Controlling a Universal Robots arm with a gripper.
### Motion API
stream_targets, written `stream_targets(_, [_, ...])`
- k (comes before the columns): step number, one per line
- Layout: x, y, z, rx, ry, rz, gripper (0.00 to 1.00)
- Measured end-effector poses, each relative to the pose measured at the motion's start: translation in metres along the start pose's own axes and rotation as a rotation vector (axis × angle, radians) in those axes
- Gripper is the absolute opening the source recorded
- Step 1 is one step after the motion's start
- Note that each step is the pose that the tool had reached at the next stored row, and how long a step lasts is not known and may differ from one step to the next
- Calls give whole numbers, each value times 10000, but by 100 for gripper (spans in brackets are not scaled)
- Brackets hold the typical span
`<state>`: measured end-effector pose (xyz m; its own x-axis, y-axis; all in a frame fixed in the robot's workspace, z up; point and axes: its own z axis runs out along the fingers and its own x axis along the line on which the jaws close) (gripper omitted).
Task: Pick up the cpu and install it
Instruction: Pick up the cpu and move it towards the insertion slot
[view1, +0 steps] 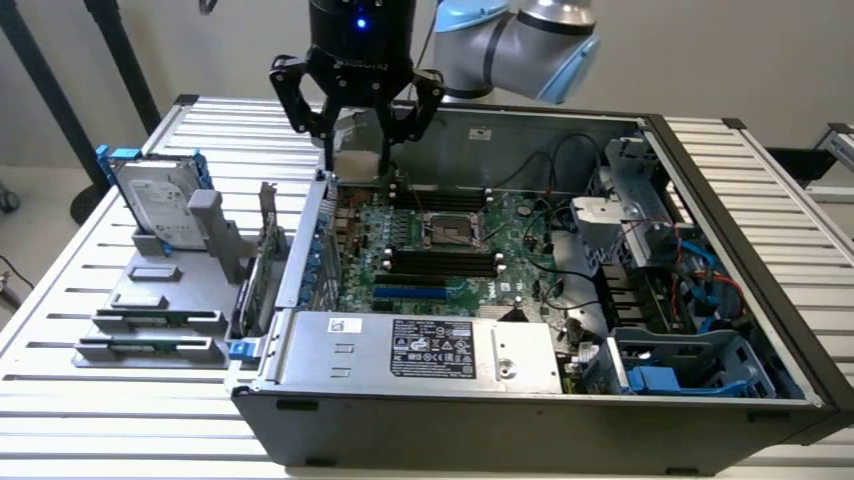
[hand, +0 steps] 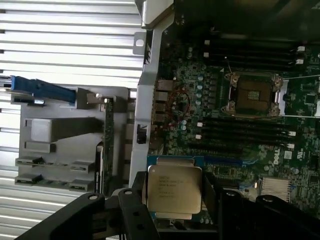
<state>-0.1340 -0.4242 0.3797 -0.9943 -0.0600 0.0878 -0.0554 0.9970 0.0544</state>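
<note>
Black fingers (hand: 134, 202) of the robot's hand (hand: 173, 200) clamp a cpu (hand: 174, 190) from 2 sides, its silver-grey top with printed lettering turned to the wrist camera. Seen from the exterior view, the hand (view1: 358, 160) hangs in the air over the far corner of an open computer case (view1: 534, 425), on the exterior view's left. The cpu (view1: 355, 140) is pinched between its fingertips, lifted off the parts beneath. Below lies a green circuit board (view1: 454, 255), where a square socket (view1: 450, 228) sits with its metal frame bare, flanked by rows of long black memory slots (view1: 434, 265). The cpu is well apart from that socket, above it and toward the exterior view's left. A grey metal box (view1: 414, 345) with white and black labels lies along the case's near edge. Outside the case, on the slatted desk (view1: 67, 420), a grey holder (view1: 147, 335) carries a large silver hard drive (view1: 150, 200) standing upright in a blue bracket, with flat parts lying in its nearer slots.
</note>
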Motion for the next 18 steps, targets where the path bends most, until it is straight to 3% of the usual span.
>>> stream_targets(18, [-832, 128, 196, 4, -4, 0, 55])
